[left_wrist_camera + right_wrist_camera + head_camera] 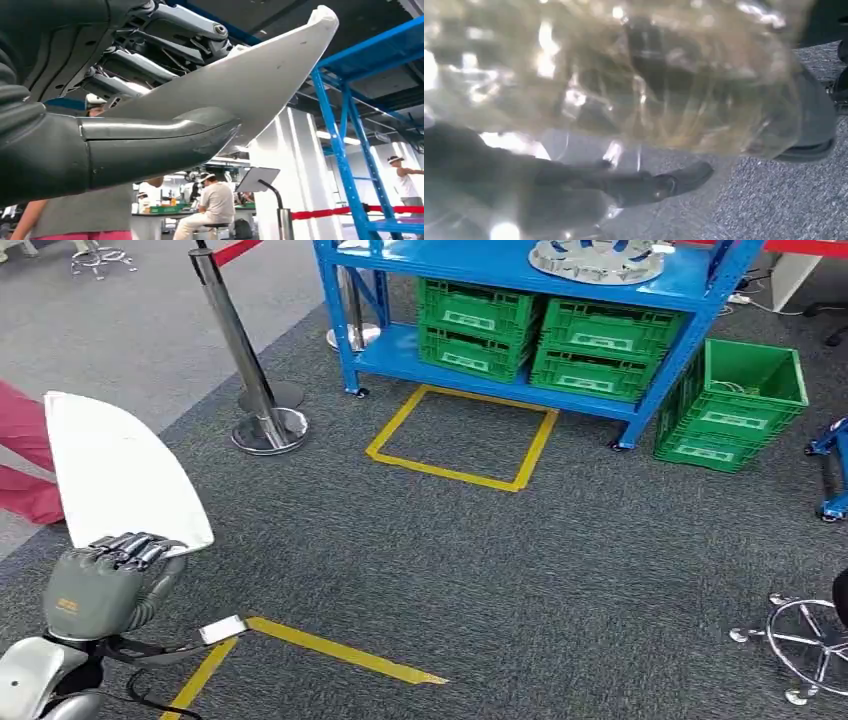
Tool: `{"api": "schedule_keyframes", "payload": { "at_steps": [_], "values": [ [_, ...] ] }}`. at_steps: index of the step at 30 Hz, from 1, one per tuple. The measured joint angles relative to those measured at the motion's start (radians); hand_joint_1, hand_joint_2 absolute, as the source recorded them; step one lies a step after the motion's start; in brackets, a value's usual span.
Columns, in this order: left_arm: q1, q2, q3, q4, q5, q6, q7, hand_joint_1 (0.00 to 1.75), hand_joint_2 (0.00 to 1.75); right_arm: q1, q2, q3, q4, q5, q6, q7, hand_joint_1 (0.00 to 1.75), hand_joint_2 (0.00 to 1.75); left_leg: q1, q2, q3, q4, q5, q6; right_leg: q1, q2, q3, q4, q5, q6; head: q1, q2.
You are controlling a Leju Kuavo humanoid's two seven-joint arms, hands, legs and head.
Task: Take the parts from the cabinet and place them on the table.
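I see grey carpet floor (560, 570) carrying a blue shelf rack (640, 390) with green crates (555, 335) on its lower shelf, another green crate (735, 405) just beside it, yellow tape square (462, 437), and a stanchion base (268, 428).

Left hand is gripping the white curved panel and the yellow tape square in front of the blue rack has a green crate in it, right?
Not quite. The left hand does grip the white curved panel, but the yellow tape square before the blue rack holds nothing; the head view shows bare carpet inside it.
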Motion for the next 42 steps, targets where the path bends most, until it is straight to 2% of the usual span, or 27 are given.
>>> {"api": "schedule_keyframes", "payload": {
  "at_steps": [5, 7, 9, 10, 12, 13, 14, 15, 17, 18, 19, 20, 23, 24, 25, 27, 28, 29, 30, 32, 33, 34, 38, 39, 40, 41, 42],
  "values": [
    [0.000, 0.000, 0.000, 0.000, -0.002, 0.000, 0.007, 1.64, 1.75, 0.000, 0.000, 0.000, -0.002, 0.037, -0.008, 0.000, 0.00, 0.00, -0.001, 0.000, -0.001, 0.000, 0.000, 0.000, -0.001, 0.000, -0.001, 0.000, 0.001, 0.001, 0.000, 0.000],
    [-0.002, 0.000, 0.000, 0.000, -0.002, -0.001, 0.008, 1.64, 1.75, -0.001, -0.001, 0.000, -0.008, 0.051, -0.014, 0.000, 0.00, 0.00, -0.006, -0.002, -0.002, -0.003, 0.002, 0.017, -0.005, -0.007, 0.013, -0.010, 0.009, 0.014, -0.002, 0.000],
    [-0.005, -0.001, 0.000, 0.000, -0.002, -0.001, 0.011, 1.64, 1.75, -0.001, -0.004, 0.000, -0.013, 0.072, -0.021, 0.000, 0.00, 0.00, 0.008, -0.005, 0.006, -0.034, 0.022, 0.021, -0.002, 0.000, -0.002, 0.007, -0.015, 0.022, 0.002, 0.000],
    [-0.008, -0.002, 0.000, 0.000, -0.002, -0.001, 0.011, 1.64, 1.75, -0.001, -0.004, 0.000, -0.016, 0.079, -0.023, 0.000, 0.00, 0.00, 0.010, -0.008, 0.002, -0.035, 0.026, 0.025, -0.006, 0.004, -0.026, 0.062, -0.056, 0.026, 0.003, 0.000],
    [-0.007, -0.005, 0.000, 0.000, -0.002, -0.001, 0.012, 1.64, 1.75, -0.001, -0.004, 0.000, -0.016, 0.082, -0.024, 0.000, 0.00, 0.00, 0.013, -0.017, -0.007, -0.035, 0.029, 0.021, -0.020, 0.004, -0.103, 0.229, -0.136, 0.040, 0.003, 0.000],
    [-0.007, -0.005, -0.001, 0.000, -0.002, -0.001, 0.012, 1.64, 1.75, -0.001, -0.004, 0.000, -0.016, 0.085, -0.024, 0.000, 0.00, 0.00, 0.015, -0.023, -0.010, -0.035, 0.031, 0.017, -0.026, 0.004, -0.130, 0.286, -0.153, 0.046, 0.003, 0.000],
    [-0.007, -0.006, -0.002, 0.000, -0.002, -0.001, 0.012, 1.64, 1.75, 0.000, -0.004, 0.000, -0.016, 0.089, -0.024, 0.000, 0.00, 0.00, 0.019, -0.033, -0.013, -0.034, 0.034, 0.013, -0.034, 0.004, -0.137, 0.299, -0.143, 0.053, 0.003, 0.000],
    [-0.007, -0.008, -0.003, 0.000, -0.002, -0.002, 0.012, 1.64, 1.75, 0.001, -0.004, 0.001, -0.016, 0.090, -0.024, 0.000, 0.00, 0.00, 0.023, -0.041, -0.015, -0.033, 0.036, 0.008, -0.041, 0.004, -0.118, 0.261, -0.111, 0.060, 0.003, 0.000],
    [-0.008, -0.010, -0.004, 0.000, -0.002, -0.002, 0.013, 1.64, 1.75, 0.002, -0.004, 0.001, -0.016, 0.092, -0.024, 0.000, 0.00, 0.00, 0.035, -0.061, -0.020, -0.025, 0.037, -0.009, -0.057, 0.020, -0.029, 0.085, -0.019, 0.076, 0.003, 0.000],
    [-0.010, -0.010, -0.003, 0.000, -0.002, -0.002, 0.013, 1.64, 1.75, 0.002, -0.004, 0.001, -0.017, 0.092, -0.024, 0.000, 0.00, 0.00, 0.038, -0.070, -0.026, -0.017, 0.036, -0.019, -0.069, 0.069, 0.007, 0.009, -0.005, 0.085, 0.006, 0.000],
    [-0.011, -0.010, -0.003, 0.000, -0.002, -0.003, 0.014, 1.64, 1.75, 0.002, -0.003, 0.001, -0.018, 0.093, -0.024, 0.000, 0.00, 0.00, 0.035, -0.079, -0.036, -0.008, 0.035, -0.030, -0.059, 0.098, 0.011, 0.001, -0.019, 0.079, 0.012, 0.000],
    [-0.012, -0.010, -0.003, 0.000, -0.001, -0.003, 0.015, 1.64, 1.75, 0.002, -0.004, 0.001, -0.019, 0.093, -0.024, 0.000, 0.00, 0.00, 0.035, -0.087, -0.041, -0.005, 0.040, -0.038, -0.061, 0.076, 0.006, 0.007, -0.015, 0.056, 0.007, 0.000],
    [-0.012, -0.008, -0.003, 0.000, -0.001, -0.004, 0.015, 1.64, 1.75, 0.001, -0.004, 0.002, -0.019, 0.093, -0.024, 0.012, 0.00, 0.00, 0.042, -0.119, -0.047, -0.012, 0.055, -0.060, -0.058, 0.044, 0.009, 0.014, -0.010, 0.030, 0.008, 0.000],
    [-0.010, -0.008, -0.003, 0.000, -0.001, -0.004, 0.015, 1.64, 1.75, -0.002, -0.004, 0.002, -0.019, 0.094, -0.024, 0.015, 0.00, 0.00, 0.042, -0.078, -0.055, 0.003, 0.040, -0.059, -0.058, 0.029, 0.012, 0.011, -0.004, 0.020, 0.007, 0.000],
    [-0.014, -0.007, -0.003, 0.000, -0.001, -0.004, 0.015, 1.64, 1.75, -0.001, -0.004, 0.002, -0.021, 0.095, -0.024, 0.014, 0.00, 0.00, 0.038, -0.034, -0.076, 0.049, 0.001, -0.059, -0.055, 0.018, 0.010, 0.011, -0.001, 0.013, 0.000, 0.000],
    [-0.018, -0.008, -0.003, 0.000, -0.001, -0.005, 0.017, 1.64, 1.75, 0.002, -0.004, 0.002, -0.021, 0.095, -0.024, 0.015, 0.00, 0.00, 0.038, -0.009, -0.144, 0.217, -0.089, -0.061, -0.048, -0.011, 0.005, 0.012, -0.001, 0.008, -0.001, 0.000],
    [-0.017, -0.008, -0.003, 0.001, -0.001, -0.005, 0.017, 1.64, 1.75, 0.004, -0.004, 0.002, -0.021, 0.095, -0.024, 0.015, 0.00, 0.00, 0.038, -0.008, -0.173, 0.290, -0.117, -0.061, -0.045, -0.026, 0.003, 0.012, -0.001, 0.008, -0.002, 0.000],
    [-0.016, -0.008, -0.003, 0.001, -0.001, -0.005, 0.018, 1.64, 1.75, 0.004, -0.004, 0.003, -0.021, 0.095, -0.024, 0.015, 0.00, 0.00, 0.038, -0.007, -0.180, 0.315, -0.120, -0.060, -0.043, -0.039, 0.002, 0.012, -0.001, 0.008, -0.001, 0.000],
    [-0.016, -0.008, -0.003, 0.001, -0.001, -0.005, 0.018, 1.64, 1.75, 0.004, -0.004, 0.003, -0.021, 0.095, -0.024, 0.015, 0.00, 0.00, 0.037, -0.007, -0.164, 0.300, -0.103, -0.057, -0.041, -0.053, 0.002, 0.012, -0.002, 0.007, -0.001, 0.000],
    [-0.016, -0.008, -0.003, 0.001, -0.001, -0.005, 0.019, 1.64, 1.75, 0.001, -0.004, 0.003, -0.021, 0.095, -0.024, 0.015, 0.00, 0.00, 0.035, 0.007, -0.077, 0.154, -0.029, -0.048, -0.039, -0.078, 0.007, 0.012, -0.006, 0.007, -0.001, 0.000],
    [-0.016, -0.008, -0.003, 0.001, -0.001, -0.005, 0.019, 1.64, 1.75, 0.000, -0.004, 0.003, -0.021, 0.095, -0.024, 0.015, 0.00, 0.00, 0.030, 0.042, -0.026, 0.065, 0.003, -0.041, -0.038, -0.089, 0.012, 0.012, -0.010, 0.011, -0.001, 0.000],
    [-0.019, -0.008, -0.003, 0.001, -0.001, -0.005, 0.020, 1.64, 1.75, 0.001, -0.004, 0.003, -0.021, 0.095, -0.024, 0.015, 0.00, 0.00, 0.013, 0.102, -0.006, 0.030, -0.014, -0.038, -0.028, -0.098, 0.012, 0.014, -0.015, 0.019, -0.002, 0.000],
    [-0.014, -0.008, -0.003, 0.002, -0.002, -0.005, 0.024, 1.64, 1.75, -0.003, -0.004, 0.003, -0.023, 0.095, -0.022, 0.015, 0.00, 0.00, 0.011, 0.053, -0.020, 0.018, -0.014, -0.014, -0.026, -0.149, 0.017, 0.012, -0.023, 0.037, 0.002, 0.000],
    [-0.013, -0.008, -0.002, 0.001, -0.002, -0.005, 0.024, 1.64, 1.75, -0.006, -0.004, 0.003, -0.024, 0.095, -0.022, 0.015, 0.00, 0.00, 0.016, 0.042, -0.018, 0.013, -0.010, -0.007, -0.033, -0.123, 0.008, 0.019, -0.037, 0.044, 0.004, 0.000],
    [-0.018, -0.008, -0.002, 0.001, -0.003, -0.005, 0.024, 1.64, 1.75, -0.004, -0.004, 0.003, -0.024, 0.095, -0.022, 0.015, 0.00, 0.00, 0.016, 0.030, -0.019, 0.013, -0.010, -0.002, -0.035, -0.060, -0.006, 0.059, -0.066, 0.044, 0.005, 0.000],
    [-0.019, -0.009, -0.002, 0.001, -0.003, -0.006, 0.026, 1.64, 1.75, -0.004, -0.004, 0.003, -0.025, 0.095, -0.022, 0.014, 0.00, 0.00, 0.016, 0.019, -0.021, 0.013, -0.009, 0.004, -0.035, -0.025, -0.039, 0.129, -0.101, 0.044, 0.008, 0.000],
    [-0.019, -0.010, -0.002, 0.001, -0.005, -0.006, 0.026, 1.64, 1.75, -0.003, -0.004, 0.003, -0.025, 0.095, -0.022, 0.014, 0.00, 0.00, 0.014, 0.005, -0.022, 0.013, -0.009, 0.005, -0.035, -0.007, -0.082, 0.214, -0.135, 0.043, 0.008, 0.000]
  ]
}}
